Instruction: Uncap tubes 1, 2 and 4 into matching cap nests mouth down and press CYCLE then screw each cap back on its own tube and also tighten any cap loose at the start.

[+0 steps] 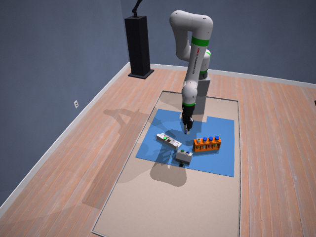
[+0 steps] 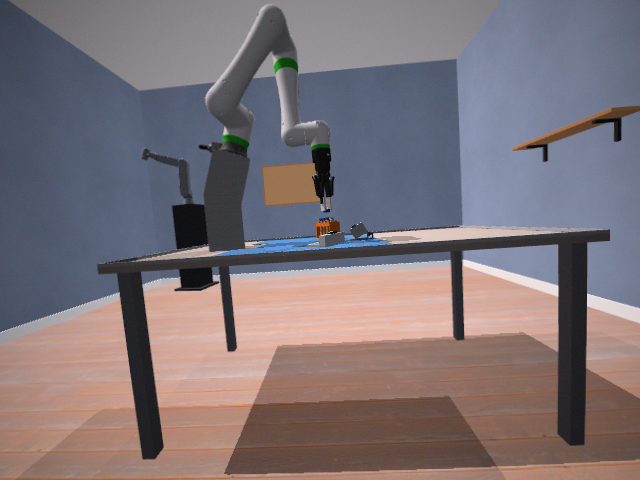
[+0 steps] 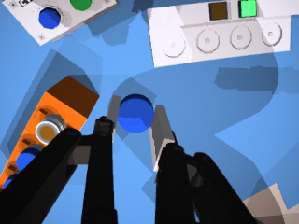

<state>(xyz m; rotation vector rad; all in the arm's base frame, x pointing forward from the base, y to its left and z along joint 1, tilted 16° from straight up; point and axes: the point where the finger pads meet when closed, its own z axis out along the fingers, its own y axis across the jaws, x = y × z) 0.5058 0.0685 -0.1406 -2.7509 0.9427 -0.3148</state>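
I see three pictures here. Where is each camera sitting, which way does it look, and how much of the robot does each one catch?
Top: high up, off the table's far end, looking down and toward the arm, seen whole, and the blue mat.
Exterior: low near the floor, facing the table side-on; whole arm again.
Wrist: on the arm's end, looking down past the gripper and its fingers, shut on a blue cap.
Shared: all three show the orange tube station and the white cap tray.
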